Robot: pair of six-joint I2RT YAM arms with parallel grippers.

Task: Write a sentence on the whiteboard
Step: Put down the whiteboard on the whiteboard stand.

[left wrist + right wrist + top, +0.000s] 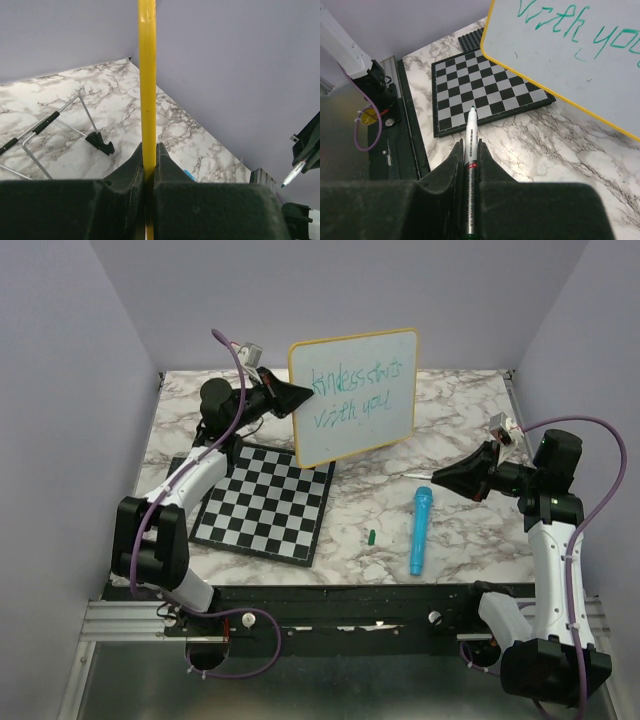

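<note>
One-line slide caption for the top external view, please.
Left claw holds the yellow-framed white whiteboard aloft, green handwritten sentence across it; right claw grips a white green-tipped marker nearby.

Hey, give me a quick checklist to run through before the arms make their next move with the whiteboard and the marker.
1. Left gripper clamped on whiteboard frame: ok.
2. Right gripper clamped on marker: ok.
3. Sentence on whiteboard, two green lines: ok.
4. Marker tip clear of whiteboard: ok.
5. Marker capped: not ok; cap lies on table.
6. Stand ready for whiteboard: cannot tell.
</note>
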